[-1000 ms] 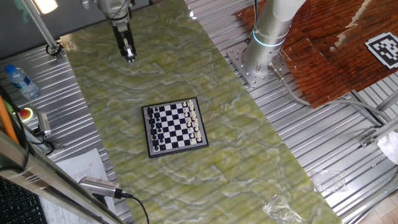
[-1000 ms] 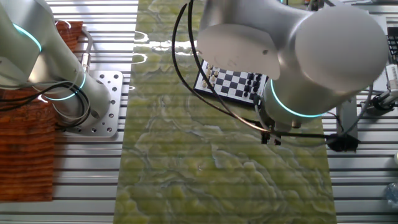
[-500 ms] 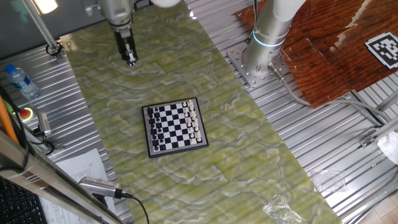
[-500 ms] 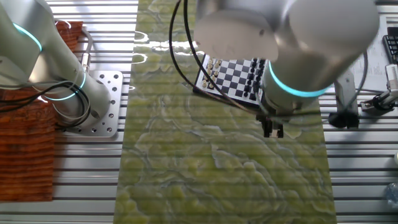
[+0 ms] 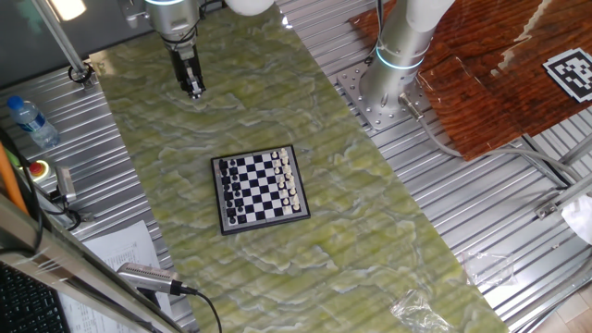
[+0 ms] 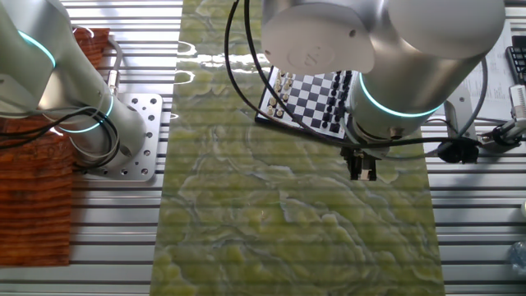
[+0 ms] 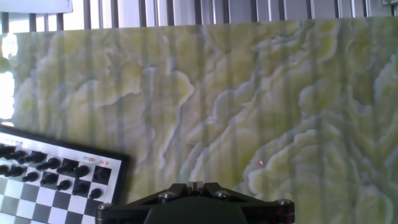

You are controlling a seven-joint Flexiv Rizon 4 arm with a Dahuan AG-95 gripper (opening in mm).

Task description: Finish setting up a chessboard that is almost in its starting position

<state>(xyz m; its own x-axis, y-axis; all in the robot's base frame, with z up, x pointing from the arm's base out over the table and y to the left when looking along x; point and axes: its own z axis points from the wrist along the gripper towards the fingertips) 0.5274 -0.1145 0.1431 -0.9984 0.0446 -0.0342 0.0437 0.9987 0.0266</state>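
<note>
The chessboard (image 5: 261, 188) lies flat in the middle of the green marbled mat (image 5: 370, 213), with black pieces along its left side and white pieces along its right side. My gripper (image 5: 193, 89) hangs above the mat's far left part, well away from the board, with its fingers together and nothing between them. In the other fixed view the arm hides part of the board (image 6: 306, 103), and the gripper (image 6: 362, 171) is just in front of it. In the hand view the gripper (image 7: 194, 185) is at the bottom edge, and a corner of the board (image 7: 59, 186) with black pieces shows at lower left.
A second arm's base (image 5: 393, 83) stands to the right of the mat beside a reddish-brown cloth (image 5: 481, 83) with a code tag (image 5: 571, 74). A water bottle (image 5: 28, 120) and a red button (image 5: 38, 169) are at the left. Crumpled plastic (image 5: 416, 305) lies at the front right.
The arm has shifted a little, so more of the board shows in the other fixed view. The gripper stays shut over the far part of the mat.
</note>
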